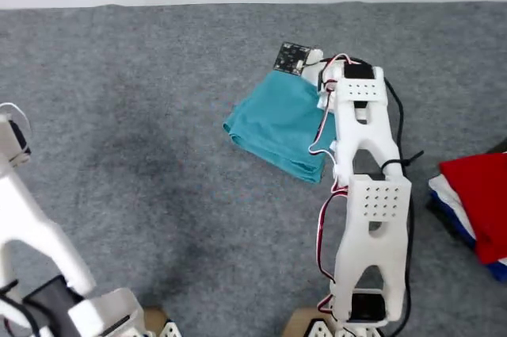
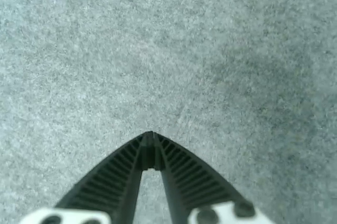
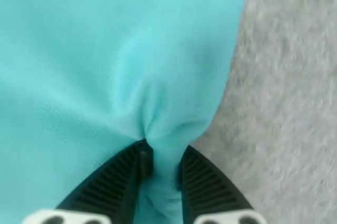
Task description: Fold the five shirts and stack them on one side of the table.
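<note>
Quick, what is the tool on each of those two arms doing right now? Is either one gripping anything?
Left tool: shut, holding nothing, above the grey table.
Right tool: shut on the teal shirt.

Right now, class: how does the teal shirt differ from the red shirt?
The teal shirt lies alone on the table; the red shirt tops a stack at its right edge. The right gripper pinches the teal shirt; nothing touches the red shirt. Both look folded.
</note>
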### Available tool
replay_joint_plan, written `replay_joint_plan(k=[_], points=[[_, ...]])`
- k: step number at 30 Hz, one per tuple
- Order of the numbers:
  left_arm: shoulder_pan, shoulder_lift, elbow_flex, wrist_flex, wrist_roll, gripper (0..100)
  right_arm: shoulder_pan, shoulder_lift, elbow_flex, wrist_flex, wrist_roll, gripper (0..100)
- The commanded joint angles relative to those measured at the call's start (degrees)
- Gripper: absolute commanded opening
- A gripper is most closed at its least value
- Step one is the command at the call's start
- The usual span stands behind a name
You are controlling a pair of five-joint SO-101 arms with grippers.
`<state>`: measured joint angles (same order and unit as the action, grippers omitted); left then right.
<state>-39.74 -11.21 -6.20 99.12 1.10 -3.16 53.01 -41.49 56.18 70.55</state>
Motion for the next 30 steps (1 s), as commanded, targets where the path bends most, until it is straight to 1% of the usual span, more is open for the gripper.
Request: replay_joint_plan(k=[1, 3, 5, 7, 8, 12, 15, 19, 21, 27, 30], points=[[0.3, -5.1, 0.9, -0.4, -0.1, 0, -2.4, -0.7, -3.1, -1.6, 1.4, 0.9], [0.3, -6.3, 1.5, -0.4, -0.2, 0, -2.7, -0.7, -3.1, -1.6, 1.2, 2.6], [0.3, -6.9, 1.5, -0.4, -0.2, 0, -2.3, -0.8, -3.1, -1.2, 0.6, 11.1], [0.3, -7.1, 1.5, -0.4, -0.2, 0, -2.0, -1.9, -3.4, -1.1, -3.8, 19.7], [0.3, -7.2, 1.5, -0.4, -0.2, 0, -1.7, -2.9, -3.5, -0.7, -5.6, 21.4], [0.3, -7.4, 1.5, -0.1, -0.2, 0, -1.3, -7.6, -3.7, 2.1, -8.9, 21.3], [0.3, -7.4, 1.5, -0.1, -0.2, 0, -0.7, -11.6, -3.7, 3.1, -15.1, 21.4], [0.3, -7.4, 1.5, 0.0, -0.8, 0, -0.4, -16.0, -3.7, 6.8, -25.7, 21.4], [0.3, -7.5, 1.5, 0.1, -2.1, 0, -0.4, -17.8, -3.7, 9.5, -32.7, 21.5], [0.1, -7.5, 1.5, 1.3, -2.7, 0, -0.6, -23.0, -3.7, 18.7, -59.3, 21.4], [0.0, -7.5, 1.5, 1.3, -2.7, 0, -0.8, -25.7, -3.7, 22.8, -71.1, 21.4]])
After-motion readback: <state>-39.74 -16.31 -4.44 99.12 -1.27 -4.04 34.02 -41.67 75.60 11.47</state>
